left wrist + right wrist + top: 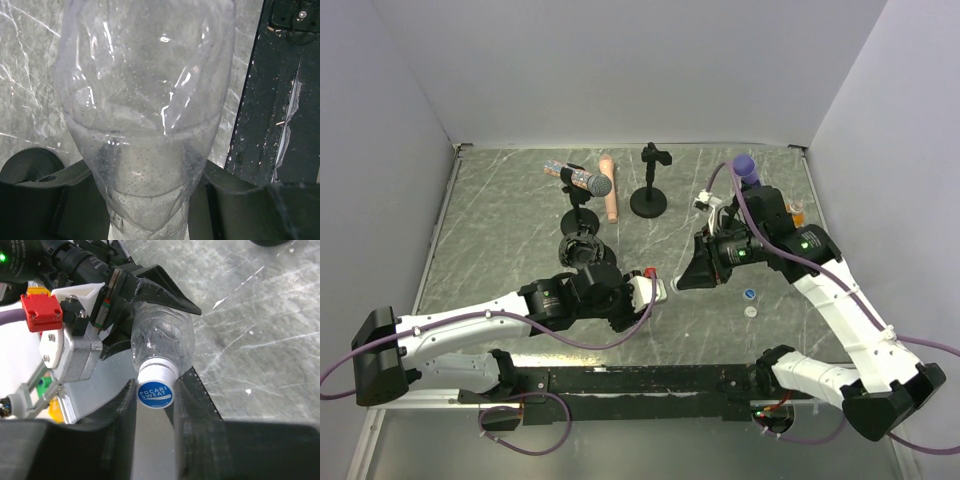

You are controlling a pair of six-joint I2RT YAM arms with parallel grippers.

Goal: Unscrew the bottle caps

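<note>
My left gripper (658, 290) is shut on a clear plastic bottle (145, 100) and holds it sideways above the table; the bottle fills the left wrist view between the black fingers (227, 187). The bottle's white cap with a blue "POCARI SWEAT" top (155, 389) sits between the pads of my right gripper (156, 407), which is closed on it. In the top view the right gripper (680, 281) meets the left one at the table's middle. Two loose caps lie on the table, a blue one (749, 294) and a whitish one (751, 311).
A small orange bottle (798, 211) stands at the far right behind the right arm. A microphone (588, 182) on a black stand, a second stand (649, 200), a peach cylinder (609, 192) and a purple ball head (744, 165) are at the back.
</note>
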